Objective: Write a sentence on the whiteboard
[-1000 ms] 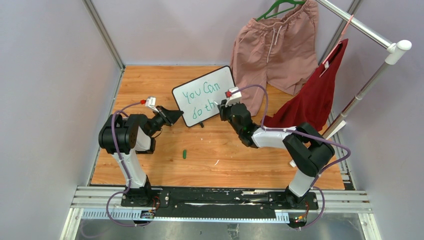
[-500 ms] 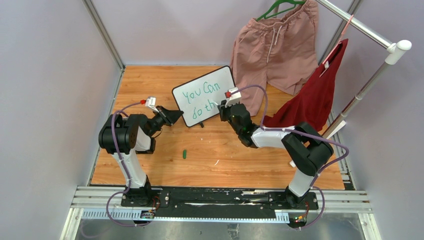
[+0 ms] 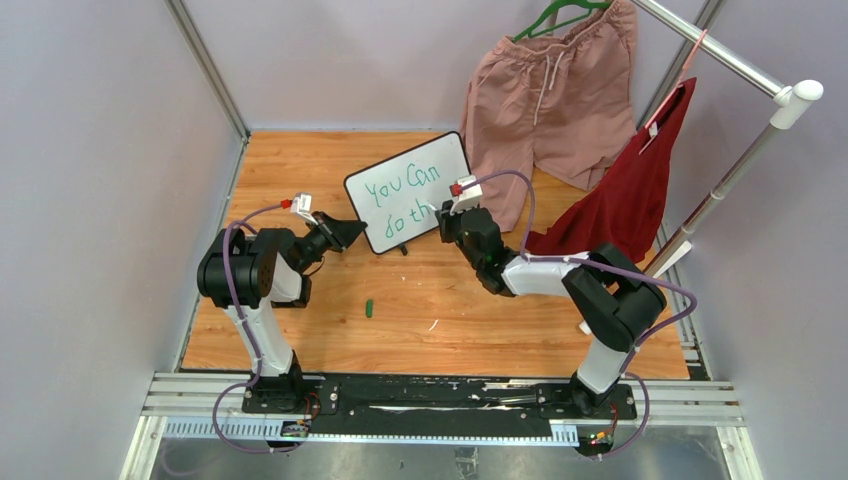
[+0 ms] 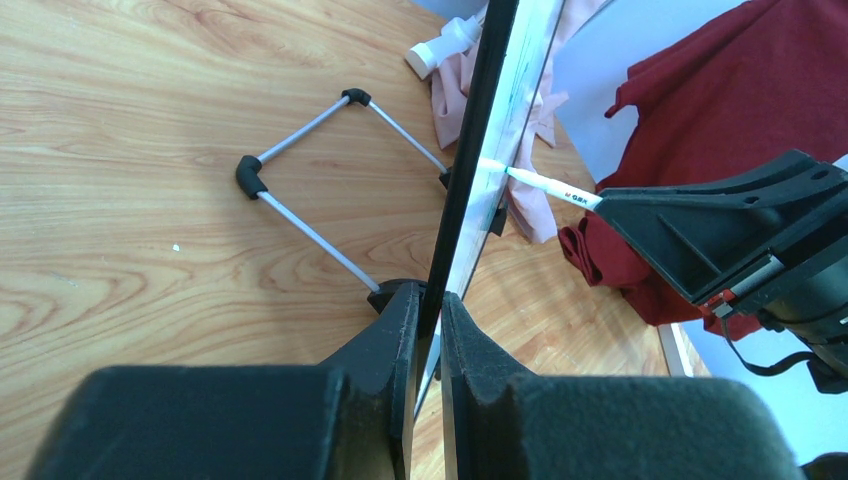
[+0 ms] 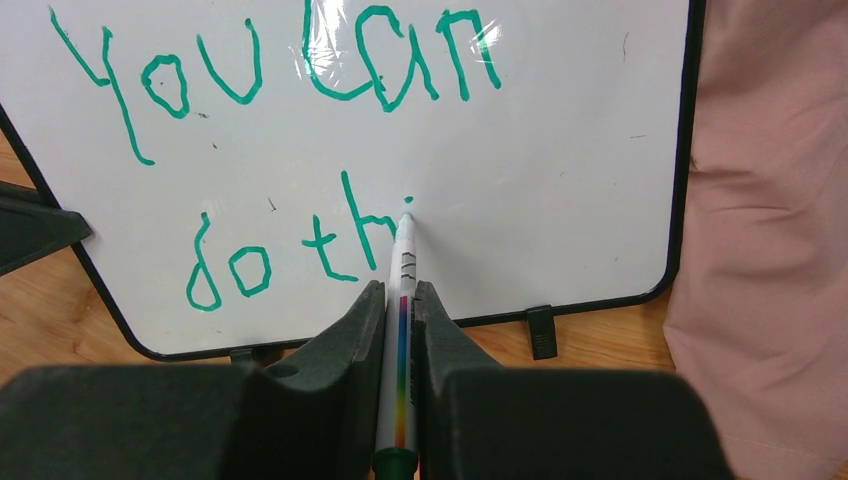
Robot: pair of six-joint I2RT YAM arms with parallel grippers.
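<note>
Shorts (image 3: 545, 95) are hanging behind the whiteboard (image 3: 445, 160) — left claw (image 4: 430, 296) clenching its edge, right claw (image 5: 399, 292) grasping the marker (image 5: 405, 245), neither moving since.

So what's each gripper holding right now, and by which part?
Left gripper pinches the whiteboard by its black-framed edge. Right gripper grips the marker by its barrel, tip against the board.

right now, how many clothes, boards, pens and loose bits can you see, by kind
garments: 2, pink shorts and a dark red garment
whiteboard: 1
marker: 1
small green piece on the wood: 1
total: 5
</note>
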